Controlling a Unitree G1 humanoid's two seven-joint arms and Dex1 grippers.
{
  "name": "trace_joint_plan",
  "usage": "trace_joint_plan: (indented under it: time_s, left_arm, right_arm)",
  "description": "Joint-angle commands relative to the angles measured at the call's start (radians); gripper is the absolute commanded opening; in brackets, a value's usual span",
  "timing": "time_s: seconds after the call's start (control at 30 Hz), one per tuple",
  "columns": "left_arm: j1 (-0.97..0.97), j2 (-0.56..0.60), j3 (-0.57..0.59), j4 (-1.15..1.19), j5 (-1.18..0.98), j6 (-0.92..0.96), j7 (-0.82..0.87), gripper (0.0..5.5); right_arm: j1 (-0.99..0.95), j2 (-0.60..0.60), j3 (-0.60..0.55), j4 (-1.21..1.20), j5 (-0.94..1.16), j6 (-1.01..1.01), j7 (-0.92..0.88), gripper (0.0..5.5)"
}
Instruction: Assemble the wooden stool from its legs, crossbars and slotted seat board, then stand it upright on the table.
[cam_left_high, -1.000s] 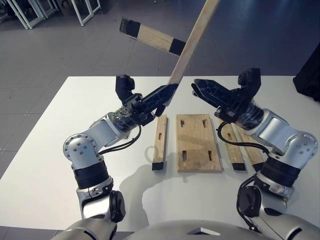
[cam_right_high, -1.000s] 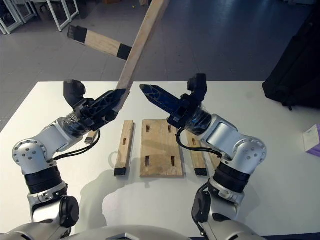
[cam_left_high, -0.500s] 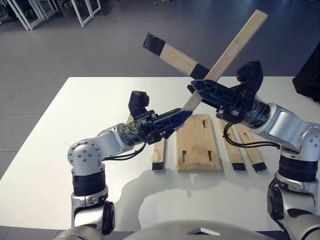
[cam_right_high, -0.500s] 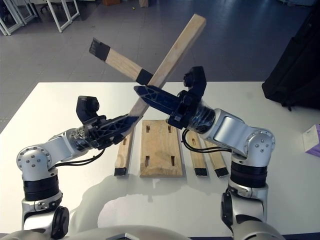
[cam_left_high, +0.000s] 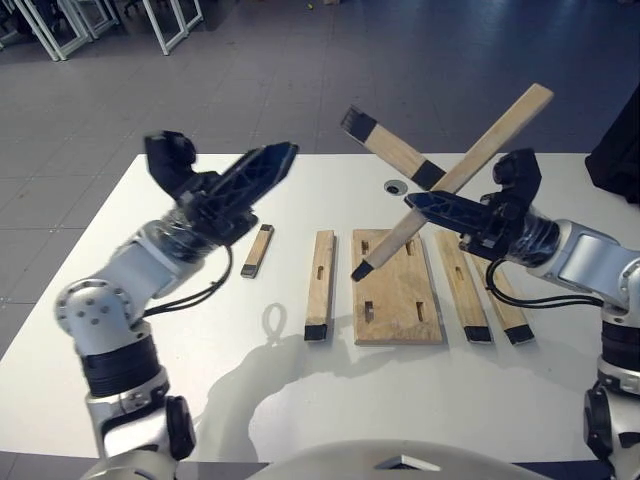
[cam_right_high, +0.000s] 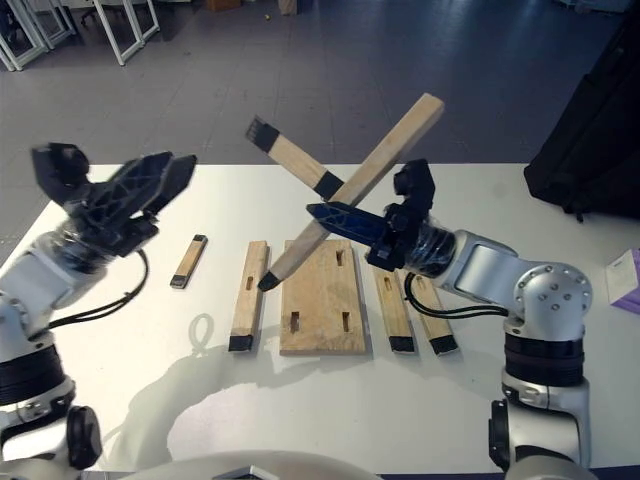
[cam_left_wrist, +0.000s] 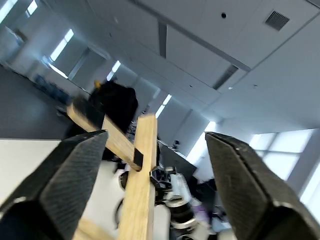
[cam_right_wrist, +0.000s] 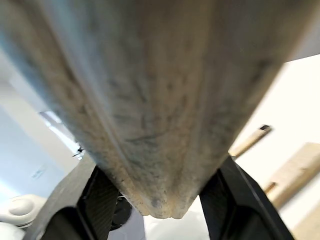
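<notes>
Handover complete: the left gripper (cam_right_high: 172, 165) had let go and swung back over the left side of the desk (cam_left_high: 300, 400), fingers spread wide. The crossed leg-and-crossbar piece (cam_left_high: 490, 140) hung pinched in the right gripper (cam_left_high: 425, 205) alone, probably ready for slotting. Its long axis slanted from a black tip just above the slotted seat board (cam_left_high: 400, 300), near its far left corner, up toward the desk's far right corner.

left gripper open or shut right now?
Open. The left gripper holds nothing; its fingers stand wide apart in the left wrist view.

Pale wood legs (cam_left_high: 321, 292) tipped black, table (cam_left_high: 450, 392) white
</notes>
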Motion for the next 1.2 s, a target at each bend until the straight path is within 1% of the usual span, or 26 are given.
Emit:
trace_joint_plan:
  time_s: [0.03, 0.07, 0.1, 0.17, 0.2, 0.27, 0.4, 0.53, 0.67, 0.73, 0.8, 0.9, 0.97, 1.07, 1.13, 1.2]
  left_arm:
    - [0.062, 0.251, -0.489, -0.145, 0.643, -0.067, -0.017, 4.31]
    - [0.076, 0.271, -0.644, -0.166, 0.782, -0.100, -0.030, 4.37]
    - [0.071, 0.256, -0.769, -0.162, 0.893, -0.130, -0.020, 4.37]
    - [0.058, 0.197, -0.916, -0.146, 1.050, -0.182, 0.020, 4.37]
    - [0.063, 0.178, -0.950, -0.145, 1.097, -0.199, 0.030, 4.37]
    - [0.079, 0.148, -0.972, -0.148, 1.146, -0.222, 0.031, 4.37]
    - [0.096, 0.122, -0.959, -0.126, 1.222, -0.250, 0.009, 4.37]
    - [0.081, 0.140, -1.048, -0.056, 1.411, -0.277, 0.011, 4.37]
    - [0.075, 0.134, -1.103, -0.029, 1.504, -0.248, -0.008, 4.37]
    - [0.063, 0.165, -1.145, -0.033, 1.547, -0.215, -0.048, 4.37]
    - [0.027, 0.202, -1.201, -0.034, 1.598, -0.180, -0.106, 4.37]
    - [-0.091, 0.265, -1.334, -0.069, 1.708, -0.155, -0.252, 4.37]
    - [-0.156, 0.301, -1.375, -0.100, 1.764, -0.137, -0.332, 4.37]
    - [-0.182, 0.390, -1.366, -0.138, 1.821, -0.154, -0.424, 4.37]
    - [-0.158, 0.448, -1.322, -0.171, 1.833, -0.177, -0.459, 4.37]
    - [-0.135, 0.474, -1.285, -0.179, 1.841, -0.197, -0.476, 4.37]
  right_arm:
    - [0.013, -0.066, -0.077, -0.008, -0.036, -0.018, 0.041, 2.09]
    - [0.000, -0.080, -0.090, -0.002, -0.047, -0.021, 0.048, 2.09]
    - [-0.011, -0.095, -0.104, 0.002, -0.062, -0.026, 0.053, 2.08]
    - [-0.034, -0.112, -0.112, 0.003, -0.134, -0.049, 0.069, 2.08]
    - [-0.045, -0.109, -0.110, 0.014, -0.154, -0.057, 0.065, 2.08]
    - [-0.049, -0.103, -0.109, 0.036, -0.180, -0.065, 0.057, 2.08]
    - [-0.048, -0.080, -0.101, 0.047, -0.227, -0.066, 0.068, 2.08]
    - [-0.053, -0.050, -0.101, 0.050, -0.251, -0.068, 0.051, 2.08]
    - [-0.055, -0.034, -0.104, 0.043, -0.255, -0.063, 0.033, 2.08]
    - [-0.055, -0.032, -0.099, 0.041, -0.286, -0.072, 0.021, 2.08]
    - [-0.057, -0.027, -0.100, 0.054, -0.375, -0.120, 0.007, 2.08]
    - [-0.053, 0.002, -0.123, 0.069, -0.460, -0.178, -0.025, 2.08]
    - [-0.046, 0.018, -0.122, 0.066, -0.508, -0.200, -0.035, 2.08]
    - [-0.028, 0.033, -0.103, 0.057, -0.575, -0.220, -0.009, 2.08]
    - [-0.002, 0.040, -0.064, 0.047, -0.606, -0.207, 0.044, 2.08]
    - [0.036, 0.041, -0.003, 0.032, -0.647, -0.194, 0.109, 2.08]
